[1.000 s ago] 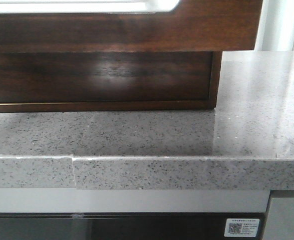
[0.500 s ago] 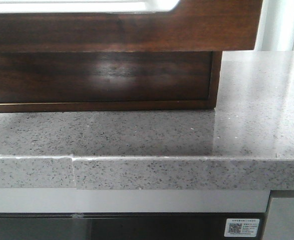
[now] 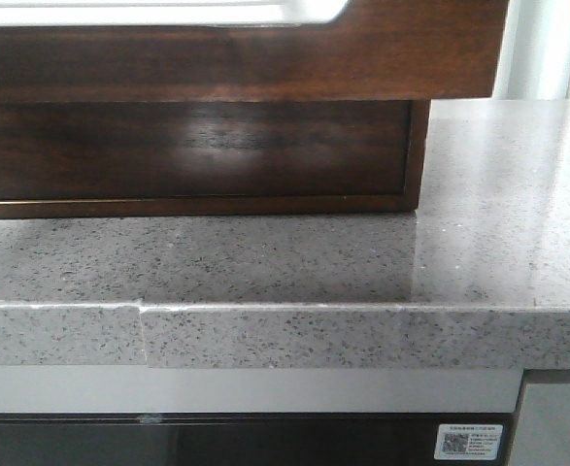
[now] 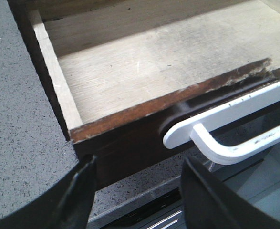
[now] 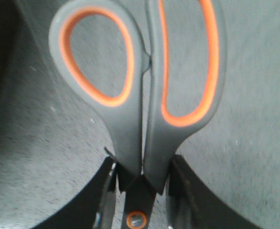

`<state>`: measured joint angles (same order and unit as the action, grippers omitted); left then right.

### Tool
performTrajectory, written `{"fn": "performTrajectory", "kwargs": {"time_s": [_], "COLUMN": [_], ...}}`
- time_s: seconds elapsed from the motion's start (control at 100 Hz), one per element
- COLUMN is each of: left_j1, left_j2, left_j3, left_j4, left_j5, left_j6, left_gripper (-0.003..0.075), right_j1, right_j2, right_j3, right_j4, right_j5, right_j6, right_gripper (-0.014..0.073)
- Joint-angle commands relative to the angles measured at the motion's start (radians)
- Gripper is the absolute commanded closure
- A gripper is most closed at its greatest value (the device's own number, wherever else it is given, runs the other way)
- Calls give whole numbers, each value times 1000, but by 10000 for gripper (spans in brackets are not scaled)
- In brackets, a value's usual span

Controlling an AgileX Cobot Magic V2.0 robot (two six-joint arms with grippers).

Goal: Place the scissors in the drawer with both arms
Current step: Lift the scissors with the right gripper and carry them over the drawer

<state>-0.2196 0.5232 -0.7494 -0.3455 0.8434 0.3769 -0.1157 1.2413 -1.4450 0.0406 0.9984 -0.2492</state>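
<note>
Your right gripper (image 5: 140, 183) pinches the stiff, light scissors (image 5: 140, 86) near the pivot; left fingers (image 4: 80, 191) spread, empty, before the open drawer (image 4: 130, 71).

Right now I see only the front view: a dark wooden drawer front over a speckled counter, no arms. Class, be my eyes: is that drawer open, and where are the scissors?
Observer: The drawer is open; its pale wooden floor shows bare in the left wrist view.
Operator: And the scissors?
Observer: The right gripper is shut on the scissors, gripping near the pivot, with the grey and orange handles pointing away from it.
Operator: Is the left arm holding anything?
Observer: No. The left gripper is open, near the drawer's corner beside the white handle.
</note>
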Motion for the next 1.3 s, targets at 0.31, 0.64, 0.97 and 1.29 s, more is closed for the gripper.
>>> {"fn": "performTrajectory", "kwargs": {"time_s": [0.31, 0.64, 0.97, 1.29], "left_j1": [-6, -6, -6, -6], "left_j2": [12, 12, 12, 12], "left_j3": [-29, -29, -29, -29], "left_j4": [-29, -29, -29, -29], "left_j5": [-75, -75, -75, -75], "left_j6": [-4, -4, -4, -4], "left_gripper": [353, 353, 353, 353], "right_j1": [293, 626, 845, 921], "right_j2": [-99, -67, 91, 253], "right_j3": [-208, -218, -218, -218], "right_j4": [134, 170, 71, -139], "right_j5": [-83, -127, -146, -148], "right_j6": [-214, -518, -609, -607], "right_gripper": [503, 503, 503, 503]}}
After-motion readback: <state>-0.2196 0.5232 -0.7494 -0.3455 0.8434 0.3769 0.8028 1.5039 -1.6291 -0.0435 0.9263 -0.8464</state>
